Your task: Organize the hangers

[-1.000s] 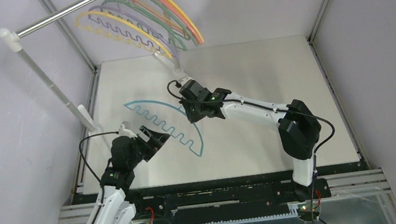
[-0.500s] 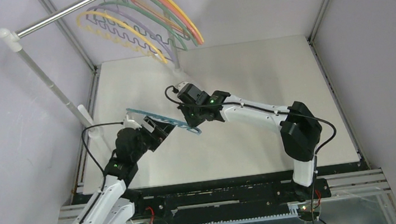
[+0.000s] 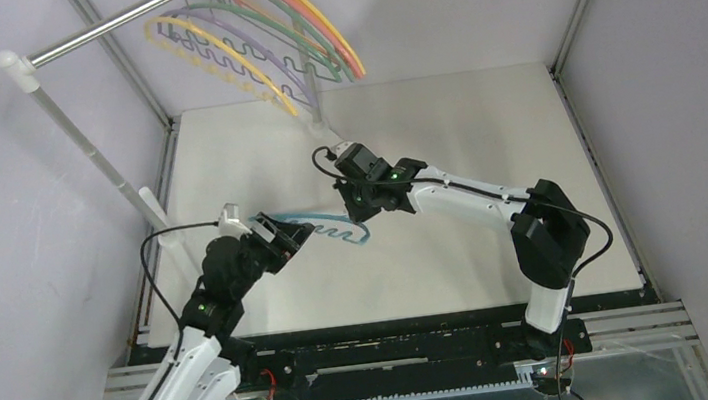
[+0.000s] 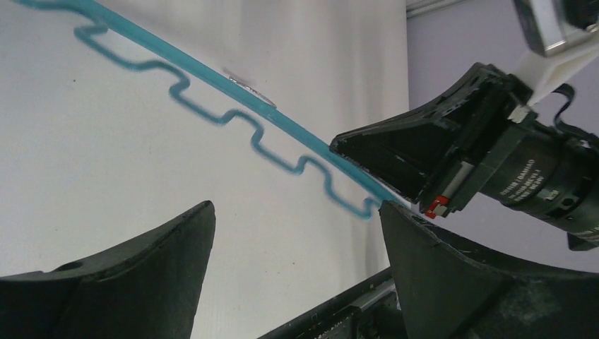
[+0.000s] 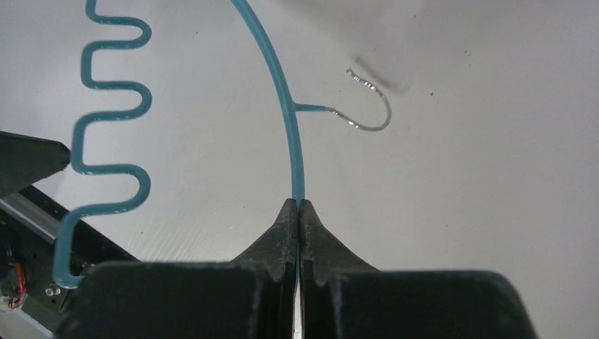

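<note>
Several coloured hangers (image 3: 297, 40) are hung on the metal rail (image 3: 109, 25). One teal hanger (image 5: 286, 106) is not yet hung. It is pinched at its arch by the closed right gripper (image 5: 297, 206) and raised above the table (image 3: 472, 126). The left gripper (image 4: 297, 212) is spread wide beside its wavy bar, gripping nothing.

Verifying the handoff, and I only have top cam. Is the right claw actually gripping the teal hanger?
Observer: Yes, right wrist shows the right claw shut on the hanger, on its arch close to the hook stem.
Operator: Hook snagged?
Observer: No, the hook is free, nothing touching it.
Operator: Left claw?
Observer: Left wrist shows the left claw open, gripping nothing. The hanger's wavy end is beside one fingertip.
</note>
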### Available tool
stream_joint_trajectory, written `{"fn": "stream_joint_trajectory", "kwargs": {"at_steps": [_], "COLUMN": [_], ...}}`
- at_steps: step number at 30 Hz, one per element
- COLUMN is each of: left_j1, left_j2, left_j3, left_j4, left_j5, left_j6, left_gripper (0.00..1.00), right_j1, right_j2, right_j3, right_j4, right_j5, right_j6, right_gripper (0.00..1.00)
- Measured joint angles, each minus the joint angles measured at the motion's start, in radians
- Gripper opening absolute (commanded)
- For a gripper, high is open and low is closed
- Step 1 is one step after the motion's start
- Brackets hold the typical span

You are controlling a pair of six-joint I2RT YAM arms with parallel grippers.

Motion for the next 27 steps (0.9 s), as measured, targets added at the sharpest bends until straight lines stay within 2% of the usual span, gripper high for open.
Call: {"fn": "stream_joint_trajectory", "kwargs": {"at_steps": [5,13,14,15,16,17,18,21,27], "left_j1": [0.0,-0.003,-0.004,-0.005,-0.005,-0.005,-0.005,-0.005,-0.006], "left_j2": [-0.058,-0.026,-0.019,-0.014,-0.009,-0.008,-0.008,-0.003,0.019], "left_j3": [0.0,0.0,0.0,0.0,0.0,0.0,0.0,0.0,-0.009], "left_j4": [-0.039,-0.044,-0.044,-0.044,-0.045,-0.047,-0.047,-0.046,-0.042], "left_j5": [-0.022,-0.03,-0.03,-0.03,-0.03,-0.03,-0.03,-0.03,-0.026], "left_j6": [-0.003,-0.009,-0.009,-0.009,-0.009,-0.009,-0.009,-0.009,-0.01], "left_gripper": [0.91,0.91,0.9,0.91,0.91,0.9,0.91,0.91,0.91], "right_j1": [0.008,0.021,0.021,0.021,0.022,0.022,0.023,0.033,0.076], "right_j2": [0.0,0.0,0.0,0.0,0.0,-0.002,-0.008,-0.039,-0.071], "right_j3": [-0.013,-0.021,-0.025,-0.031,-0.043,-0.06,-0.086,-0.19,-0.351], "right_j4": [0.012,0.036,0.037,0.037,0.037,0.04,0.043,0.043,0.021], "right_j5": [-0.018,-0.024,-0.024,-0.024,-0.025,-0.024,-0.022,-0.017,-0.021], "right_j6": [-0.001,-0.001,-0.001,-0.001,-0.003,-0.003,-0.004,0.004,0.008], "right_gripper": [0.0,0.0,0.1,0.3,0.45,0.56,0.62,0.71,0.73]}}
